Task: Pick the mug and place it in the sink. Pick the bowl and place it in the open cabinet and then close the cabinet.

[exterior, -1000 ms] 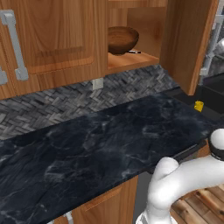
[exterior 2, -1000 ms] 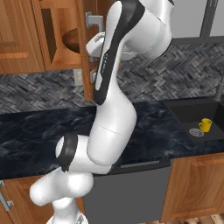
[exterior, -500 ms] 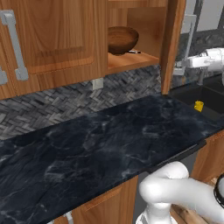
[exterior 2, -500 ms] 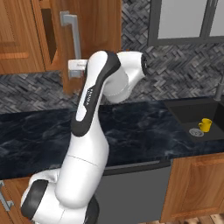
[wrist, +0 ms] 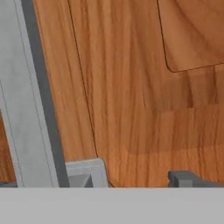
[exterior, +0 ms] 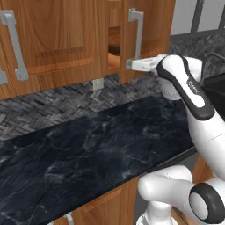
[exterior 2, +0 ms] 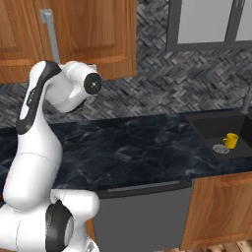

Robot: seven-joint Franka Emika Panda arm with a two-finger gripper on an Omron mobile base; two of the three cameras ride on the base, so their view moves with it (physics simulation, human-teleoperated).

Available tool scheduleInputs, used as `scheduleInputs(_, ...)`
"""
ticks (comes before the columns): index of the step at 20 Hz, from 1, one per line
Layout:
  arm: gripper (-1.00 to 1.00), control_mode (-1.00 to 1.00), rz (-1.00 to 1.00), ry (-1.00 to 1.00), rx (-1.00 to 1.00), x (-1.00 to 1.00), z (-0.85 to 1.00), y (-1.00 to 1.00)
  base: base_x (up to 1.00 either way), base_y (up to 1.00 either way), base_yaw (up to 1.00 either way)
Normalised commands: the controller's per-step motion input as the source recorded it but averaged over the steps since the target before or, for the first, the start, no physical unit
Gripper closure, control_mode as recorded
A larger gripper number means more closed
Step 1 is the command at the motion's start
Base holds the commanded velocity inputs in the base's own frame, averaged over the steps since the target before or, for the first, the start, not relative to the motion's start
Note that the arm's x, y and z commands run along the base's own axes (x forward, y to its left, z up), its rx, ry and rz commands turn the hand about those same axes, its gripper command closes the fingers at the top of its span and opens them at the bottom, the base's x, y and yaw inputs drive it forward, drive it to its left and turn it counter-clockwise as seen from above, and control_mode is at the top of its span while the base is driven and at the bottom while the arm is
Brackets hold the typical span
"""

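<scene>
I see my arm (exterior: 193, 94) stretched toward the cabinet (exterior: 147, 30), its hand pressed against the lower edge of the door beside the grey bar handle (exterior: 137, 33). The door is nearly shut, with a narrow gap left open beside it. Through that gap I see a sliver of the shelf inside; I cannot make out the bowl there.

From the hand camera, the door (wrist: 131, 87) is very close, warm brown wood with a raised panel at upper right. The grey handle (wrist: 26, 96) runs along the left side. My jaws are spread wide and hold nothing; two fingertips show at the bottom edge.

In the right base view, the mug (exterior 2: 231, 141) sits upright in the sink (exterior 2: 206, 125), just beside a round metal drain (exterior 2: 220, 148), well apart from my arm (exterior 2: 39, 123). The dark marble countertop (exterior 2: 138, 147) runs between the arm and the sink.
</scene>
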Motion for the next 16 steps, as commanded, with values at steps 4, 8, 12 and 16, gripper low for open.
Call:
scheduleInputs(4,-1.00,-1.00,-0.23,0.33,-0.25,0.99,0.84,0.58,0.00,0.00,0.00)
scheduleInputs(8,-1.00,-1.00,-0.15,0.14,-0.24,0.74,0.44,0.36,0.00,0.00,0.00)
scheduleInputs(12,-1.00,-1.00,-0.05,-0.07,-0.18,0.57,0.02,0.39,0.00,0.00,0.00)
scheduleInputs(16,-1.00,-1.00,0.00,-0.24,-0.06,0.48,-0.33,0.40,0.00,0.00,0.00)
